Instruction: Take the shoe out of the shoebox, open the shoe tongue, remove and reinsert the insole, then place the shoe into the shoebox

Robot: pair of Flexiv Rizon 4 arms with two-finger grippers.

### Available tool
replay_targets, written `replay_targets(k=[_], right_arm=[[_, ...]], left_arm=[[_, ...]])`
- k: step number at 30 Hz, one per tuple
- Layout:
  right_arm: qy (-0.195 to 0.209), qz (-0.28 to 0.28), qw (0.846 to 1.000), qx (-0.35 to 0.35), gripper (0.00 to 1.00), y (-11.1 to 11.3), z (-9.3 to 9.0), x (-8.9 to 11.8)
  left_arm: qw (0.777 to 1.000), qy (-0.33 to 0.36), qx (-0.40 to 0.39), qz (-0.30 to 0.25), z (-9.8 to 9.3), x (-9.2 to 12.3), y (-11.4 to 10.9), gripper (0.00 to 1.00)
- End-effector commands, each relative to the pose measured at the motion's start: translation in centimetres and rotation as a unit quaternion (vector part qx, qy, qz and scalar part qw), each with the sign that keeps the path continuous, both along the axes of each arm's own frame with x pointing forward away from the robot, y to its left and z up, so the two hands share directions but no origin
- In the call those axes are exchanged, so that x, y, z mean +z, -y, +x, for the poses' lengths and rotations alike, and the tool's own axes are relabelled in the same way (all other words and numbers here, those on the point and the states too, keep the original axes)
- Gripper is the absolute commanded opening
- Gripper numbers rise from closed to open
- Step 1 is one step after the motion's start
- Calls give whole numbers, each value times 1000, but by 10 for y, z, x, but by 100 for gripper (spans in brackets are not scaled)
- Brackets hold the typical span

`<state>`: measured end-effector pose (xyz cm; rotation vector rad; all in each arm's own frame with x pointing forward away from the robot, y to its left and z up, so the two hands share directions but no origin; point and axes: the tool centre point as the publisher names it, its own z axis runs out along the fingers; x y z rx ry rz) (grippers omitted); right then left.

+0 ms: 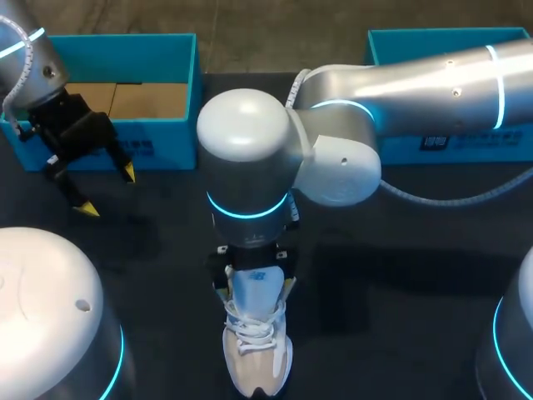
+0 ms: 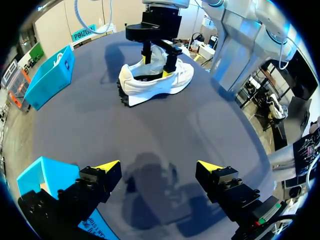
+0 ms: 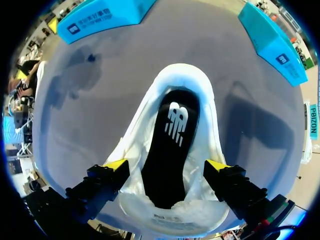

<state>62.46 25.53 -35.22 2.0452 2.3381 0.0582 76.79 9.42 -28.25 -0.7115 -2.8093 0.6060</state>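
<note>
A white lace-up shoe (image 1: 256, 358) stands upright on the dark table at the front middle, toe toward the front edge. My right gripper (image 1: 254, 283) hangs straight over its opening, open, one finger on each side of the collar. From the right wrist view I look down into the shoe (image 3: 200, 100); a black insole (image 3: 172, 145) lies flat inside, and the right gripper (image 3: 167, 164) holds nothing. My left gripper (image 1: 107, 190) is open and empty at the back left, in front of the open blue shoebox (image 1: 166, 142). The left wrist view shows the shoe (image 2: 145, 87) far ahead of the left gripper (image 2: 159, 167).
A second blue box part (image 1: 400, 42) lies at the back right, partly behind my right arm. Bare dark tabletop (image 1: 150, 267) lies between the left gripper and the shoe. The right arm's large joint covers the middle of the table.
</note>
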Motion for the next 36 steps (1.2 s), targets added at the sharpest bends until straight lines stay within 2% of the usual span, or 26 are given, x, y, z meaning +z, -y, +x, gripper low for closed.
replay_targets(k=[1, 13, 18, 31, 36], right_arm=[[16, -3, 993, -116, 100, -8, -14, 2], [21, -3, 992, -123, 100, -7, -24, 9], [22, 2, 991, -128, 100, -1, -22, 8], [43, -13, 990, -134, 100, 6, -20, 31], [44, -16, 990, -132, 100, 5, -21, 32]], left_arm=[[1000, 0, 0, 1, 0, 0, 0, 100], [1000, 0, 0, 1, 0, 0, 0, 100], [1000, 0, 0, 1, 0, 0, 0, 100], [1000, 0, 0, 1, 0, 0, 0, 100], [1000, 0, 0, 1, 0, 0, 0, 100]])
